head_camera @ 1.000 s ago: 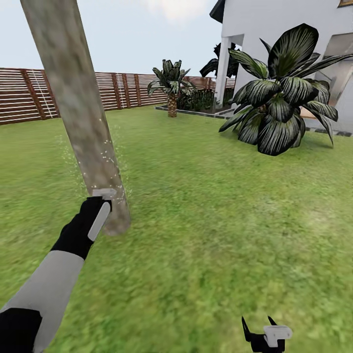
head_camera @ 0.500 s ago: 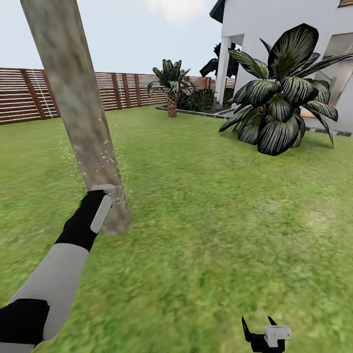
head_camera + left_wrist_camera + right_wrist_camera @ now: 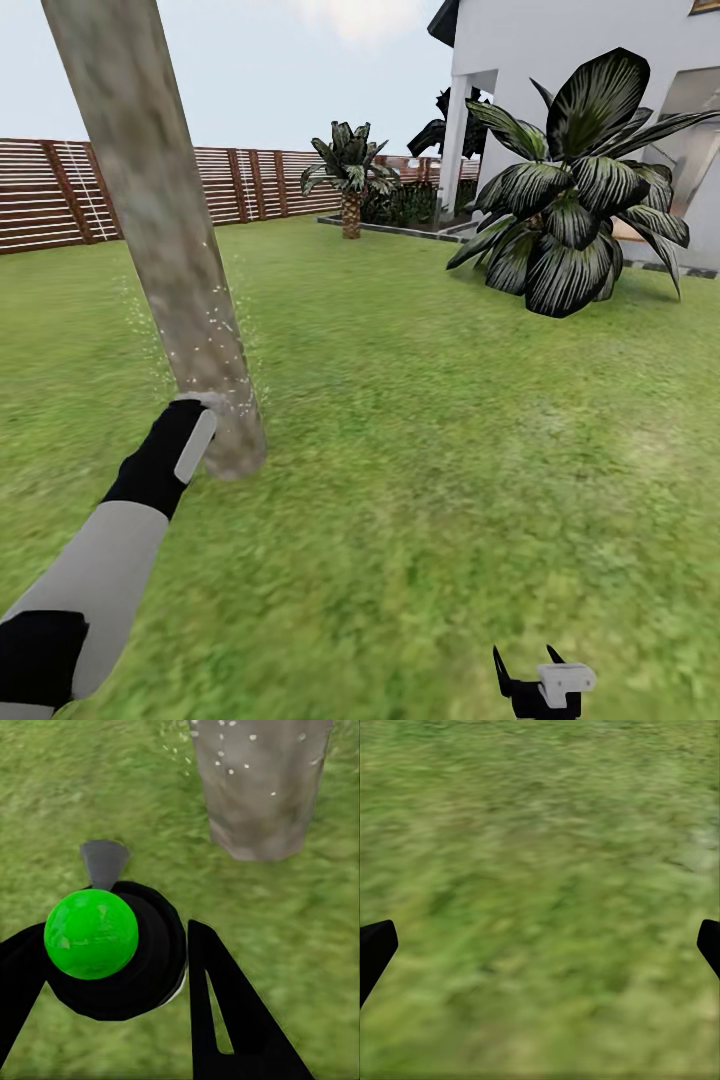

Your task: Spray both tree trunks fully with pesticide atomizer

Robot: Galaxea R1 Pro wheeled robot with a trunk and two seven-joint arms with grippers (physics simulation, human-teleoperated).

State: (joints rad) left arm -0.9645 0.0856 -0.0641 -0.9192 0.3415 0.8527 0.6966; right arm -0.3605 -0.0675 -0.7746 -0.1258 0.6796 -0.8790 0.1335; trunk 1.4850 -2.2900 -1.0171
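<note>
- Your left arm [image 3: 95,570] wears a smooth pale grey shell between matte black joint sections, with a pale grey oblong plate toward 1 o'clock along the black wrist.
- Your left gripper [image 3: 112,960] has flat black wedge fingers [image 3: 225,1020], one pierced by a narrow triangular slot.
- Your right gripper [image 3: 530,668] shows two pointed black fingertips beside a small pale grey block.

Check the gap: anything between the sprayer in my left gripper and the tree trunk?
Only grass and drifting spray specks lie between the sprayer and the tree trunk, per the left wrist view.
</note>
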